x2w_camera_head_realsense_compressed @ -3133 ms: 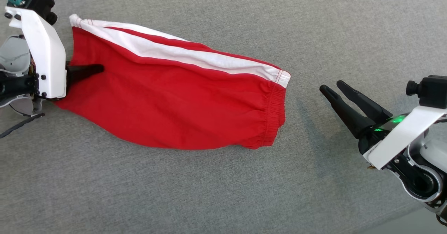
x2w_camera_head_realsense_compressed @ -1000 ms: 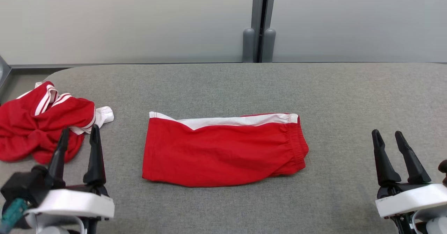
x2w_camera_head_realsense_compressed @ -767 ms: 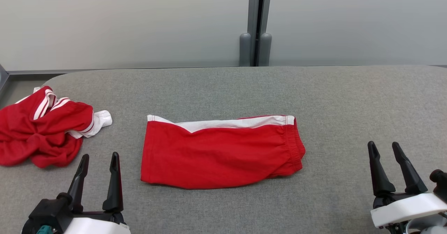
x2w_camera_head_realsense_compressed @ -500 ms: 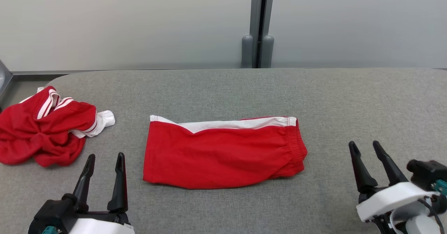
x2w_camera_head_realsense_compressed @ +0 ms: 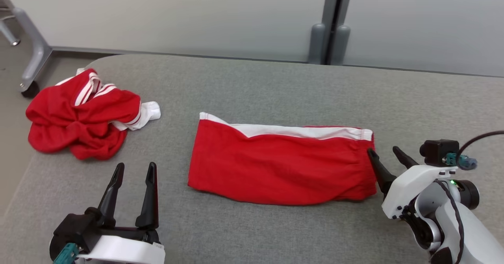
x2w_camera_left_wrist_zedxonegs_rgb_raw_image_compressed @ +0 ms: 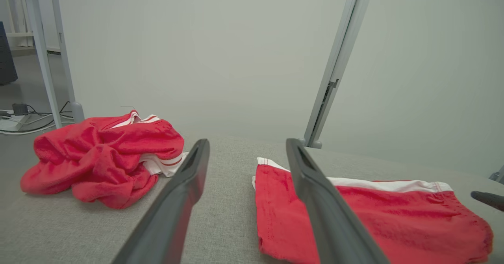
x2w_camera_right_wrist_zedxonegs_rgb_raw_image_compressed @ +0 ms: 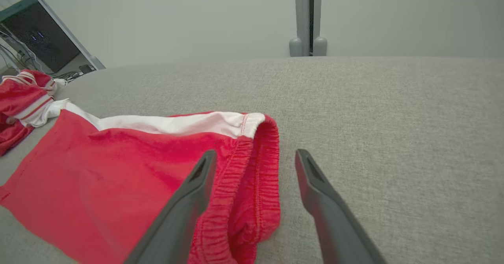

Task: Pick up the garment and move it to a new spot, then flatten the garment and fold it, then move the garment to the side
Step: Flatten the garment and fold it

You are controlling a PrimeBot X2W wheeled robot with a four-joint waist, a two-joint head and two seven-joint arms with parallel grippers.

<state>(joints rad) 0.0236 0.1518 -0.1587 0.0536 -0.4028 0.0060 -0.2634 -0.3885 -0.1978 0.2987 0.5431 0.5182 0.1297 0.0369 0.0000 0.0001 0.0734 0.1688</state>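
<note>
The right gripper (x2w_camera_head_realsense_compressed: 382,150) had moved in beside the waistband (x2w_camera_head_realsense_compressed: 360,169) of the folded red-and-white cotton shorts (x2w_camera_head_realsense_compressed: 281,165), flat on the grey fabric table (x2w_camera_head_realsense_compressed: 275,90). It and the left gripper (x2w_camera_head_realsense_compressed: 136,165) gaped wide, empty — likely starting the sideways move.

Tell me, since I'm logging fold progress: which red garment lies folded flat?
The red shorts mid-table, beside the right gripper; the other red garment sits crumpled at the left end.

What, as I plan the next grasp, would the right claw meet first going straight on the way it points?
Probably the elastic waistband of the folded red shorts: the right claw straddles its edge, one finger over cloth, one over grey surface. Height above it is unclear.
</note>
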